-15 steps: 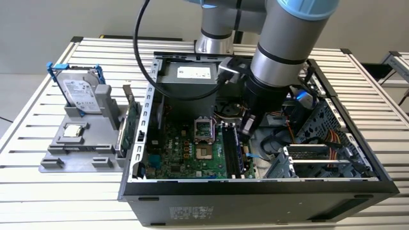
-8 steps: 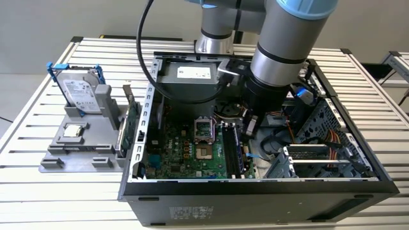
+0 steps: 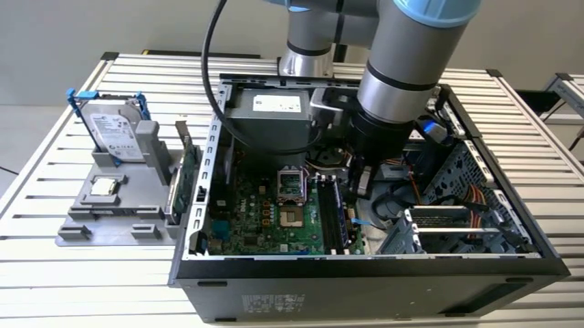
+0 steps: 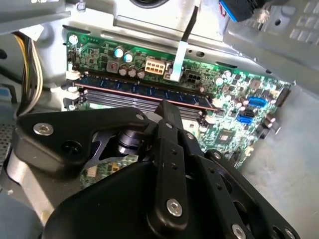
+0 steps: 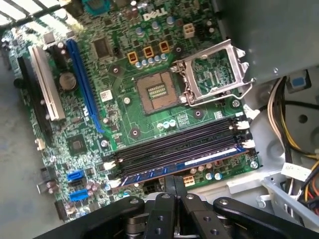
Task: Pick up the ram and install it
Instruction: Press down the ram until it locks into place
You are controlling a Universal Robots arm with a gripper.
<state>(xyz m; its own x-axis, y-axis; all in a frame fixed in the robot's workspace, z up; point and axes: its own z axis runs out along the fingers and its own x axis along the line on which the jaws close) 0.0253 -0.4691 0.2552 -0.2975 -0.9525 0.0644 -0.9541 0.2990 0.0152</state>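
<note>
The ram is a dark blue-green stick with a pale label. It stands on edge in the outermost of the black memory slots on the green motherboard. In the second wrist view the ram runs along the board's edge. My gripper is shut, with its black fingertips together at the ram's top edge, near the middle of its length; I cannot tell if they touch it. In the exterior view my gripper reaches down into the open computer case, over the ram.
The processor socket has its metal frame flipped open. The power supply and bundled cables crowd the arm. A drive cage is on the exterior view's right. A hard drive in a grey holder and an expansion card stand outside the case.
</note>
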